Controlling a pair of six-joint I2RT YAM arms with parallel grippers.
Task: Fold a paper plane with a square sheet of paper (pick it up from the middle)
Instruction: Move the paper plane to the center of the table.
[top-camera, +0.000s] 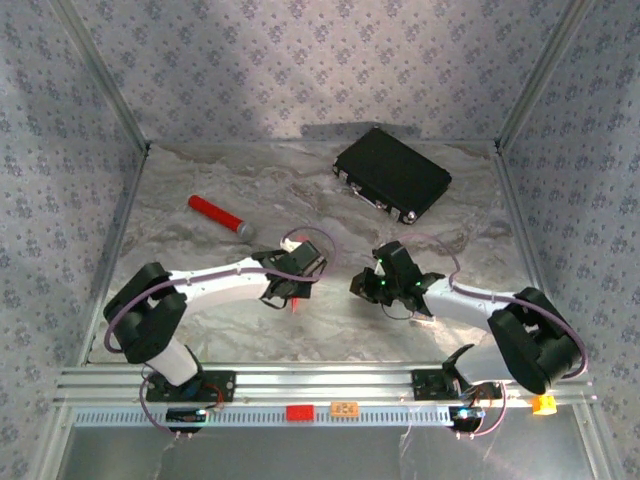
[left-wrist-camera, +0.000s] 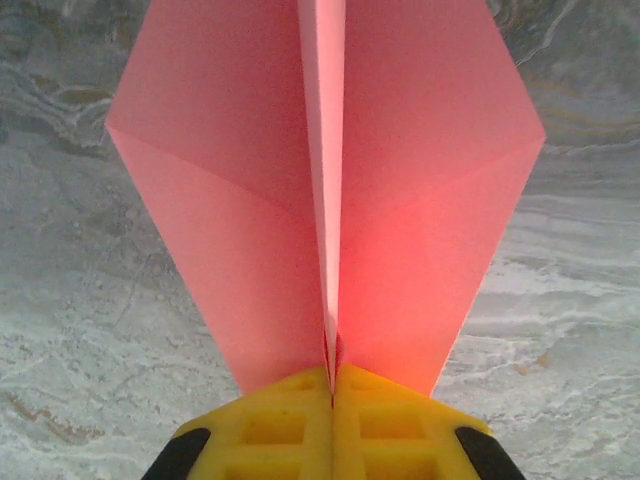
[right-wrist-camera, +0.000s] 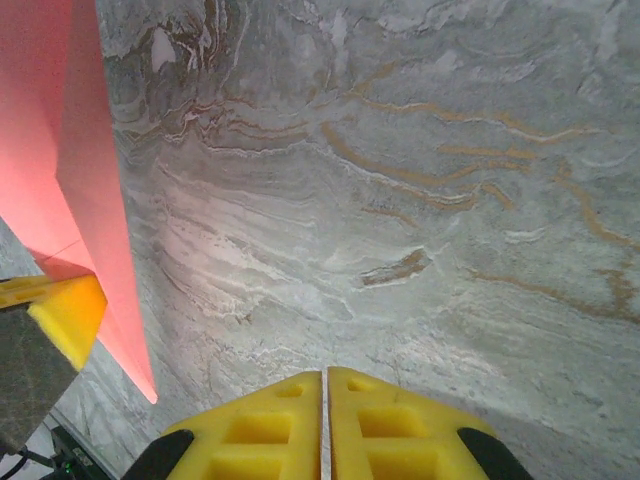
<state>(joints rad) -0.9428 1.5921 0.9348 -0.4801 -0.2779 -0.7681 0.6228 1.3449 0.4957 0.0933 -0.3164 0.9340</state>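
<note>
The square sheet of paper is folded into a salmon-pink paper plane (left-wrist-camera: 240, 200) with two flat wings and a centre crease. My left gripper (left-wrist-camera: 332, 375) is shut on that crease, and the wings spread away from its yellow fingers over the marble table. In the top view the left gripper (top-camera: 292, 290) sits mid-table with a sliver of the pink paper (top-camera: 294, 306) under it. My right gripper (right-wrist-camera: 325, 378) is slightly open with nothing between its fingers, a little to the right of the plane (right-wrist-camera: 60, 150). From above, the right gripper (top-camera: 368, 287) faces the left one across a small gap.
A black case (top-camera: 392, 173) lies at the back right. A red cylinder with a grey cap (top-camera: 218, 216) lies at the back left. Patterned walls close three sides, and a metal rail (top-camera: 320, 385) runs along the near edge.
</note>
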